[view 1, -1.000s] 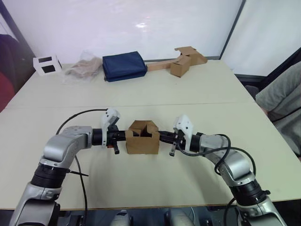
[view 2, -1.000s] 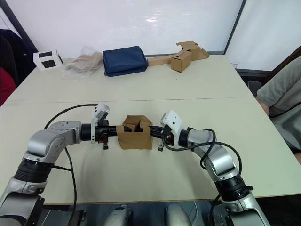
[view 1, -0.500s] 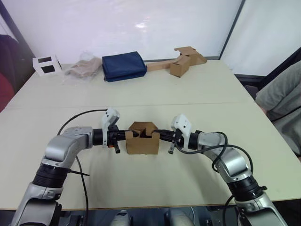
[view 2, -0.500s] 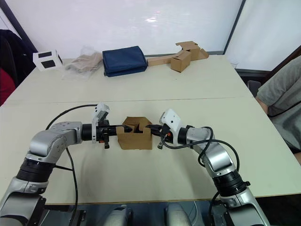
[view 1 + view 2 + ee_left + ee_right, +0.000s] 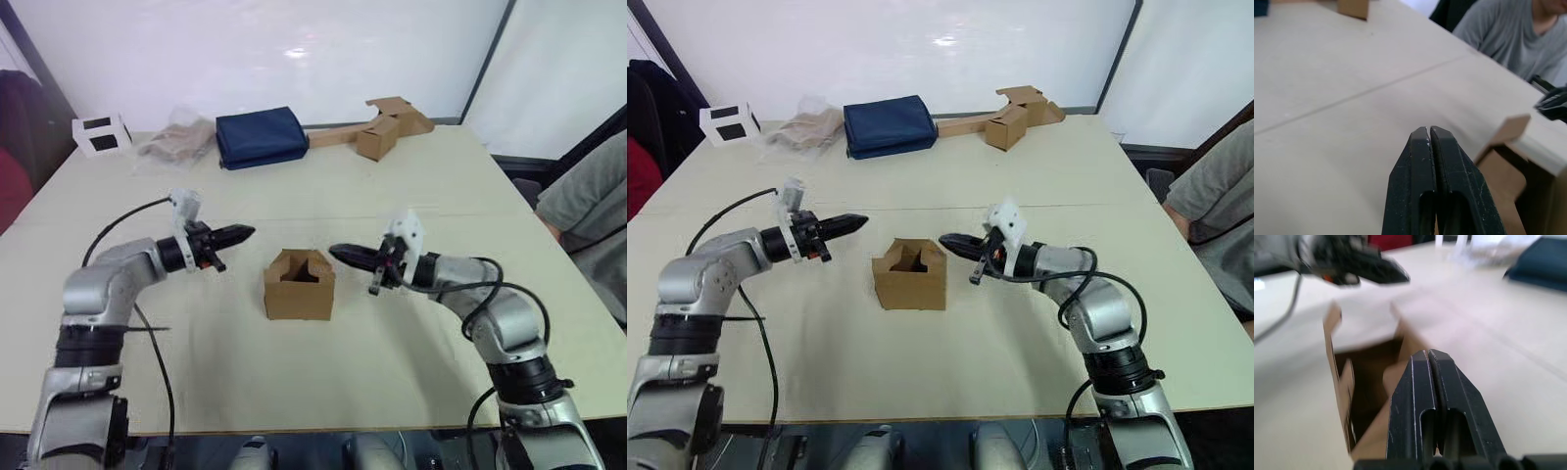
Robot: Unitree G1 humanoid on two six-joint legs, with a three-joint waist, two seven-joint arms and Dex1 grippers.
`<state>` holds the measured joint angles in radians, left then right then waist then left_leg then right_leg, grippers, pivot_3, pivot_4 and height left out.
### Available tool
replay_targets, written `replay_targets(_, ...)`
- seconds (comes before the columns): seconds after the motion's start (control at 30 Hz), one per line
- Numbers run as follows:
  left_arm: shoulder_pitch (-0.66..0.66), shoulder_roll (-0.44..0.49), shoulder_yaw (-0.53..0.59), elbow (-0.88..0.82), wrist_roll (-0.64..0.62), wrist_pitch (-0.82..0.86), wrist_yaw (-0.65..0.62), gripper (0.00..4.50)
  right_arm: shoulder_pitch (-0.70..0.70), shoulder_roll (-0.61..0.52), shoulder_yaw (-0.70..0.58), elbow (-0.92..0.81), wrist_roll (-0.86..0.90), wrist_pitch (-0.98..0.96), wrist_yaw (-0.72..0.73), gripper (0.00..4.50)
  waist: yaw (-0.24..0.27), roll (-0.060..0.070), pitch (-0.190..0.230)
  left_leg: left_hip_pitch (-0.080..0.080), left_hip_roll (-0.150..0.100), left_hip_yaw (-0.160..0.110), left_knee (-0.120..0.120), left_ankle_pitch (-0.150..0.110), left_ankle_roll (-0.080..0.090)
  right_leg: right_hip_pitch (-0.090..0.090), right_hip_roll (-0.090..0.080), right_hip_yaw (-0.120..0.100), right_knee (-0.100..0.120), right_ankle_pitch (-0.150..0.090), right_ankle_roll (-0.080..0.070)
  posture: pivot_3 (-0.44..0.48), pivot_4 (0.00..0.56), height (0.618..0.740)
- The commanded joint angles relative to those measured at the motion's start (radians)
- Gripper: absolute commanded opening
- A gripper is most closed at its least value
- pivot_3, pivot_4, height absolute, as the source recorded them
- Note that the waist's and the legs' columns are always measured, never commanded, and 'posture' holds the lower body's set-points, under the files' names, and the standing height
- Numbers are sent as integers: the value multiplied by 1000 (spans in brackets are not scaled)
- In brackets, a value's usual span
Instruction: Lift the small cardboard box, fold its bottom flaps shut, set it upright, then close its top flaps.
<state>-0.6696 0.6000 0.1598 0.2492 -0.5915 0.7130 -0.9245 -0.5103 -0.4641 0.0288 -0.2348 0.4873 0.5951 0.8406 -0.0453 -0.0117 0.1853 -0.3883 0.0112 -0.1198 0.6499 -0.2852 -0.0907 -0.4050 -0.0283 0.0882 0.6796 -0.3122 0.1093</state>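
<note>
The small cardboard box (image 5: 299, 294) stands on the table (image 5: 392, 186) between my two arms, its top open and its flaps partly raised. My left gripper (image 5: 245, 233) is shut and points at the box from the left, a short gap away and slightly farther back. My right gripper (image 5: 338, 254) is shut too, its tip just off the box's upper right edge and apart from it. The left wrist view has the shut fingers (image 5: 1420, 161) with a corner of the box (image 5: 1508, 166) beyond them. The right wrist view looks over its shut fingers (image 5: 1449, 396) into the open box (image 5: 1366, 377).
Along the table's far edge lie a white box with black windows (image 5: 100, 134), a crumpled plastic bag (image 5: 176, 145), a navy blue bag (image 5: 260, 137) and a cardboard box joined to a long strip (image 5: 377, 132). A person in a grey shirt (image 5: 593, 211) sits at the right.
Both grippers have drawn back from the box's sides, the left one to the left and away, the right one to the right. The box stays on the table.
</note>
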Motion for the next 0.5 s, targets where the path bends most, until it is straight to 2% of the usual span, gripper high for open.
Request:
replay_targets(0.03,-43,1,-107,161,131,-135,-77,51,-4,-60,-25,-186,134,131,20,0,0,0,0,0,0,0,0,0,0,0,0,0,0,0,0,0,150,740)
replay_targets(0.2,-112,-50,-190,340,208,-224,-185,51,8,-135,42,-338,175,222,22,0,0,0,0,-1,0,0,0,0,0,0,0,0,0,0,0,0,150,740)
replay_targets(0.37,-159,-90,-230,501,277,-319,-244,51,25,-125,106,-388,141,233,-40,0,0,0,0,-1,0,0,0,0,0,-1,0,-1,0,0,0,0,150,740)
replay_targets(0.5,-180,-111,-227,546,288,-324,-311,51,44,-126,180,-401,79,208,-70,0,-2,0,0,-1,0,0,0,0,0,-1,0,-1,0,0,0,0,150,740)
